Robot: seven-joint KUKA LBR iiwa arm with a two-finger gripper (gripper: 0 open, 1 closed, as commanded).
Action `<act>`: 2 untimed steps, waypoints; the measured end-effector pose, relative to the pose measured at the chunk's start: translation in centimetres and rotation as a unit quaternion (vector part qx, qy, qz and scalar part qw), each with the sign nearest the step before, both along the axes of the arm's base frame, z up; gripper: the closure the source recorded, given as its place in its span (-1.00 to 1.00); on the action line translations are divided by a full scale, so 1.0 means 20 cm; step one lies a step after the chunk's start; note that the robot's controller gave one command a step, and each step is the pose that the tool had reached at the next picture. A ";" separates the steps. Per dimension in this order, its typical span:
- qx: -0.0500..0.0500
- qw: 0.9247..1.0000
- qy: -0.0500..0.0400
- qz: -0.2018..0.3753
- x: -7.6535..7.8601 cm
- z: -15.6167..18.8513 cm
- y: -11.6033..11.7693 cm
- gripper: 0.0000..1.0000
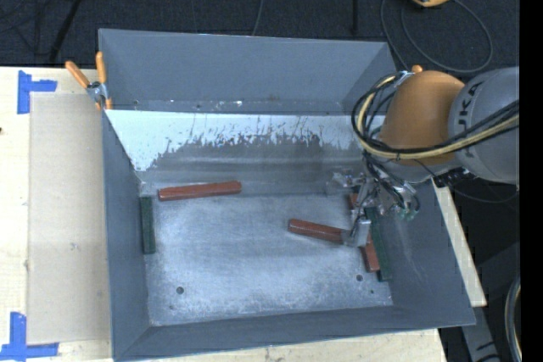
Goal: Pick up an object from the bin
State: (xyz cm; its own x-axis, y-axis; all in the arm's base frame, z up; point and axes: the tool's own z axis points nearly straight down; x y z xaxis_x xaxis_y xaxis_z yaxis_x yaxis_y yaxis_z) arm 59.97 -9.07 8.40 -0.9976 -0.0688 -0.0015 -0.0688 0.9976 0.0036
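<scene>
Camera view looks down on the grey metal bin (254,89), the largest thing here, with its floor mostly bare. The arm (475,131) comes in from the right, its orange cover and looped cables hanging above the bin's right side. On the floor lie a few flat bars, not all well apart from one another: a long reddish-brown bar (199,192) toward the upper left, a dark green bar (148,225) along the left wall, a shorter reddish-brown bar (312,229) right of centre, and a small reddish piece (372,257) against the right wall.

The gripper (360,226) is low over the right-hand floor, at the right end of the shorter reddish-brown bar, which looks like the thing to be picked. Whether the gripper stands wide or narrow, I cannot tell; nothing can be seen held in it.

The risk, as I judge it, is a catch at the bar's very tip: a flat bar taken so far off its middle may swing or slip out on the lift. The sloping right wall and the small reddish piece sit close by, and either could be struck or nudged.
</scene>
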 end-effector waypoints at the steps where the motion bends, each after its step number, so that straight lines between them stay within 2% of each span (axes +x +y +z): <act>1: -0.001 0.993 0.000 -0.119 -0.20 -0.06 0.17 1.00; 2: -0.001 0.993 0.000 -0.119 -0.20 -0.06 0.17 1.00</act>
State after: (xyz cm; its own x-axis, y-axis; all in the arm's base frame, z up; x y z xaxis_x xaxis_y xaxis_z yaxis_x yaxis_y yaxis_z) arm 55.91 -5.61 7.11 -0.9857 0.1684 -0.0011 0.1684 0.9857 0.0007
